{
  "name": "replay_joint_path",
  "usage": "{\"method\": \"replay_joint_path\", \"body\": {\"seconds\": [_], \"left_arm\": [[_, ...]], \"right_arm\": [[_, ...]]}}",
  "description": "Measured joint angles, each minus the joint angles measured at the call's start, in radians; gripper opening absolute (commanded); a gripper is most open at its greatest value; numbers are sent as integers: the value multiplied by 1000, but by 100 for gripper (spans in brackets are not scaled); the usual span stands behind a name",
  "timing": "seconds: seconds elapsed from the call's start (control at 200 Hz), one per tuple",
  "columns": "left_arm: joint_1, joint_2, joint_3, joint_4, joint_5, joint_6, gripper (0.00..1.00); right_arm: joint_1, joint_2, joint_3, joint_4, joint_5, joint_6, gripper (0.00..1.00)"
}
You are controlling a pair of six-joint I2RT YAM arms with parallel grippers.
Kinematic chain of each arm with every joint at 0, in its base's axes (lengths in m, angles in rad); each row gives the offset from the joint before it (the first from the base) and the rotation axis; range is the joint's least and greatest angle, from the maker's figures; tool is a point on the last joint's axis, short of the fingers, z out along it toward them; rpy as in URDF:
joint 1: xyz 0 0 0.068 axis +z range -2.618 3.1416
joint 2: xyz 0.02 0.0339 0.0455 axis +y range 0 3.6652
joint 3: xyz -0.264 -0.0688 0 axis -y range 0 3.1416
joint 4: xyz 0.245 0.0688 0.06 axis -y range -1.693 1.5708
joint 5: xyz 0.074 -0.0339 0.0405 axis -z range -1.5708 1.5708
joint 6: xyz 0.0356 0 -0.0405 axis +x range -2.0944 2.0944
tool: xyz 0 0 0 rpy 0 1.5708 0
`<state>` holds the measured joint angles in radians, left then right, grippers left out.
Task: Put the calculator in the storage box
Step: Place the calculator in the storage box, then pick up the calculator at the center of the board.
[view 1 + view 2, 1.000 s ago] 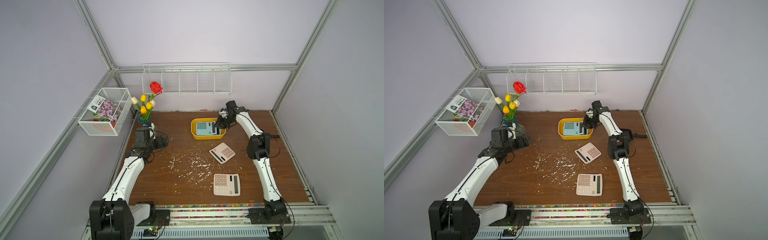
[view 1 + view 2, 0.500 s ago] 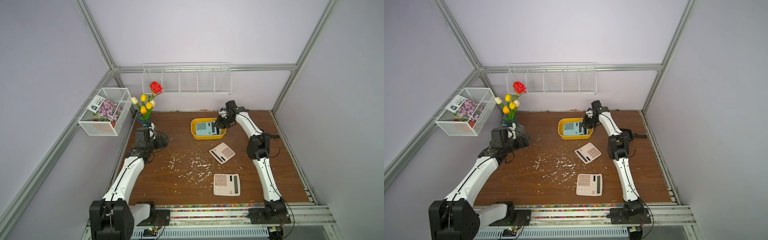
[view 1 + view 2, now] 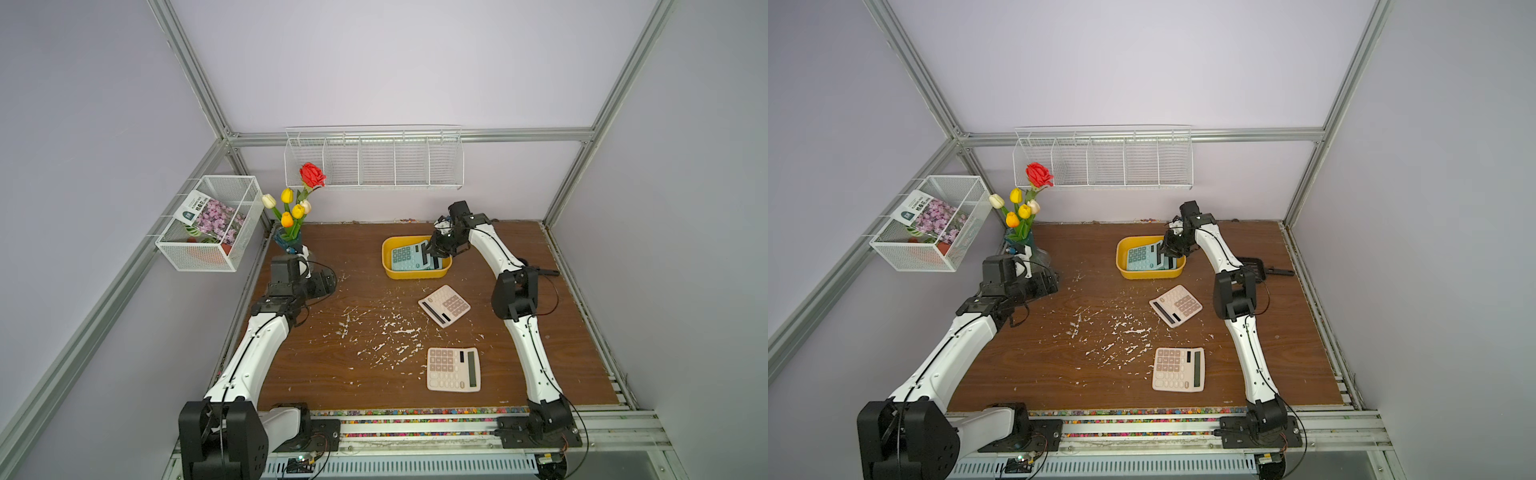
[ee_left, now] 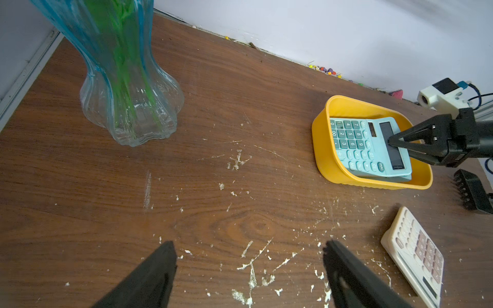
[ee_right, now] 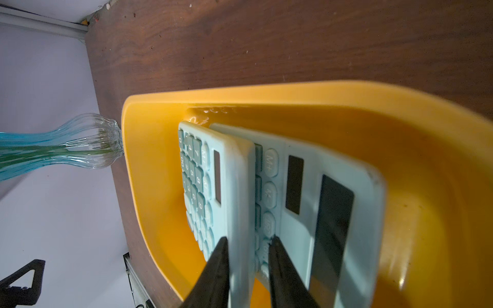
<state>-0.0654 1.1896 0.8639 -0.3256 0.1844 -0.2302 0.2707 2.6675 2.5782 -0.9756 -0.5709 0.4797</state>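
1. Location: the calculator [image 5: 234,186], pale blue, is inside the storage box [image 5: 266,90], at upper centre in both top views [image 3: 409,257]. It sits tilted, partly over a second blue calculator [image 5: 320,200].
2. Right claw [image 5: 248,238]: the jaws stand narrowly apart, astride the thin edge of the calculator. One finger [image 5: 221,256] touches the casing and a slim gap shows at the other. Whether a grip is applied cannot be told.
3. Left claw [image 4: 248,256]: wide open and empty, well above the surface [image 3: 311,374], near the glass vase [image 4: 128,106] at the left of the frame.
4. Handling (judgement): rigid plastic body, light, with a smooth casing likely to slip. Take hold across the thin edge at the display end, clear of the keys. Treat the display window as the fragile part.
5. Hidden: the box floor and the seating of the lower unit are covered. In the top views the right claw [image 3: 432,249] masks the display end.
6. Two beige calculators [image 3: 444,305] [image 3: 454,369] lie outside the box, lower right
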Motion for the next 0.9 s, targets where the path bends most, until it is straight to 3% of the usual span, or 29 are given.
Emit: {"method": "replay_joint_path", "body": {"seconds": [0.28,0.6,0.73,0.9], "left_arm": [[0,0,0,0,0,0,90],[0,-3,0,8,0,0,91],[0,-11,-5,19,13,0,91],[-5,-16,-16,25,43,0,91]], "right_arm": [[7,-29,-10,1,38,3,37],[12,-257,-172,48,118,5,43],[17,-445,-389,96,167,6,42],[17,-791,-856,256,206,54,41]]}}
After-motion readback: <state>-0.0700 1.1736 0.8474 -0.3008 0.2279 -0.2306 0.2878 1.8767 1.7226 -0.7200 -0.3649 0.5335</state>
